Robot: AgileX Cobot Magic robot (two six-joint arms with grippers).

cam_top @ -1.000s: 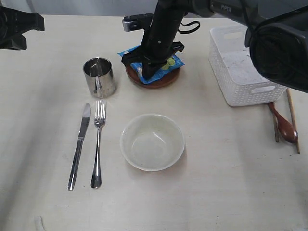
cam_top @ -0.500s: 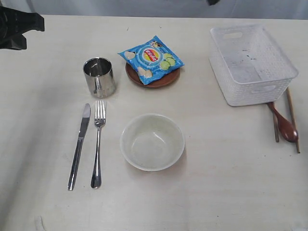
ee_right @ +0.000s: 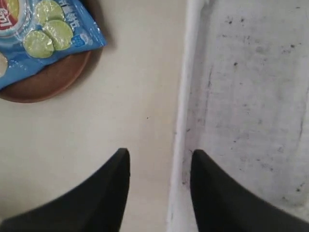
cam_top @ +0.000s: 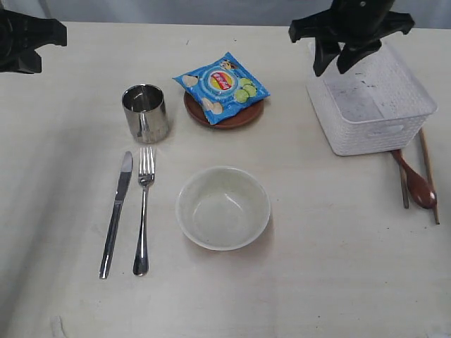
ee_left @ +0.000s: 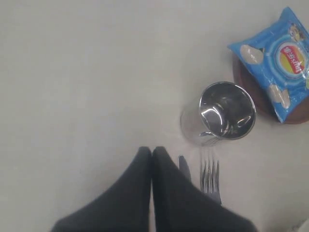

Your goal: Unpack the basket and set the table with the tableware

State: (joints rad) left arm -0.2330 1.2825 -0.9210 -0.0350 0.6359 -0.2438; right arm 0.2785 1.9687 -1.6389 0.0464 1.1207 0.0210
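Observation:
The white basket stands at the right, nothing showing inside it. My right gripper hangs open over its left wall, one finger on each side, holding nothing. My left gripper is shut and empty, hovering at the far left near the steel cup. On the table lie the knife, fork, cup and off-white bowl. The brown plate carries a blue chip bag. The wooden spoon and two chopsticks lie in front of the basket.
The left arm's dark body sits at the table's far left corner. The spoon and chopsticks lie close to the right edge.
The right arm lifted off the chip bag on the plate, left the view, and now hangs over the basket's left wall with its jaws opened. The tableware has not moved.

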